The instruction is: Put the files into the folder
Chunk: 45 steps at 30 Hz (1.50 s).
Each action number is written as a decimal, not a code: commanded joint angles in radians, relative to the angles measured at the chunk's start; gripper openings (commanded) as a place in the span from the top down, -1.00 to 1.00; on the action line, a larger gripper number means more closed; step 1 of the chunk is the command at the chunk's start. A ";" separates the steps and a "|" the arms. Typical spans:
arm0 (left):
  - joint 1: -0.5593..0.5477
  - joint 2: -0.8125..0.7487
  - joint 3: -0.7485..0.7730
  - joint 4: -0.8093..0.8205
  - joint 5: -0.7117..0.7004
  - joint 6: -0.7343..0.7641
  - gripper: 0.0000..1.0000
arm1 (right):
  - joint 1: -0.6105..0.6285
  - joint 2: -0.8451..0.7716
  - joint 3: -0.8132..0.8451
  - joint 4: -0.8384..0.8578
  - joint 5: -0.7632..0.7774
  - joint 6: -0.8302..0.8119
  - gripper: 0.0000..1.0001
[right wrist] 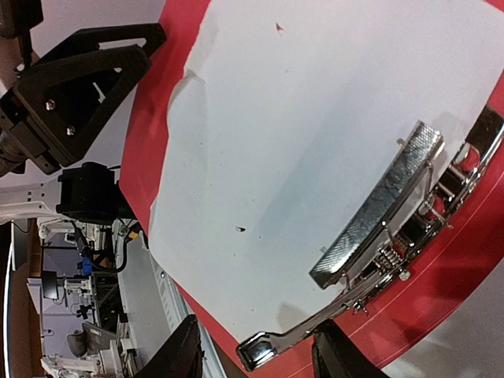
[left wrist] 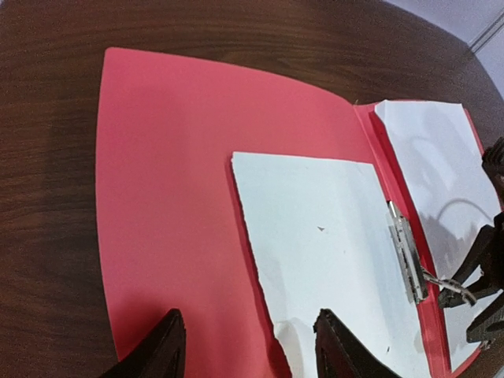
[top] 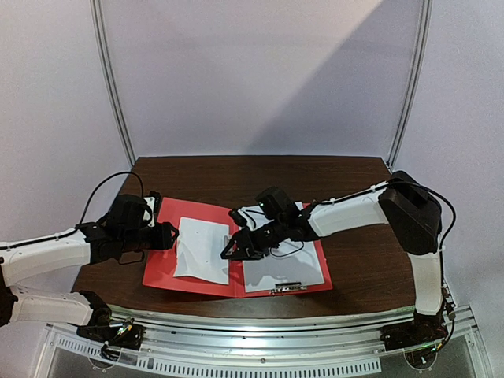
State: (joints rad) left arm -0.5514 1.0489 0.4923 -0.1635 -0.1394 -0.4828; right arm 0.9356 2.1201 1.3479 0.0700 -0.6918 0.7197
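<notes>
folder (top: 161, 269) lies open by the near edge of the surface (top: 236, 175), fold running near to far. small sheet (top: 201, 248) is on its left half, large sheet (top: 285, 272) on the right half. metal clip (right wrist: 378, 205) lies along the fold over the small sheet's edge. right pincer (top: 230, 250) is nearer, about half open, straddling one clip end, no clear grip. left pincer (top: 168, 235) is half open at the folder's left edge and holds nothing.

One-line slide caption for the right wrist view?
Right gripper, open, straddles the lever of the metal clip at the edge of the small white sheet in the open red folder.
</notes>
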 commanded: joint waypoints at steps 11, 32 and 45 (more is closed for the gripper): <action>0.005 -0.001 -0.012 -0.013 -0.006 0.010 -0.12 | -0.027 0.018 0.125 -0.099 0.050 -0.095 0.07; 0.001 0.054 0.189 -0.096 -0.016 0.127 -0.23 | -0.072 -0.152 0.159 -0.367 0.391 -0.376 0.07; -0.062 0.212 0.462 -0.178 0.011 0.312 -0.12 | -0.085 -0.320 -0.042 -0.344 0.522 -0.381 0.05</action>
State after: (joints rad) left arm -0.5648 1.1759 0.8726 -0.3012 -0.1841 -0.2790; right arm 0.8497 1.8374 1.3407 -0.2474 -0.2565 0.3500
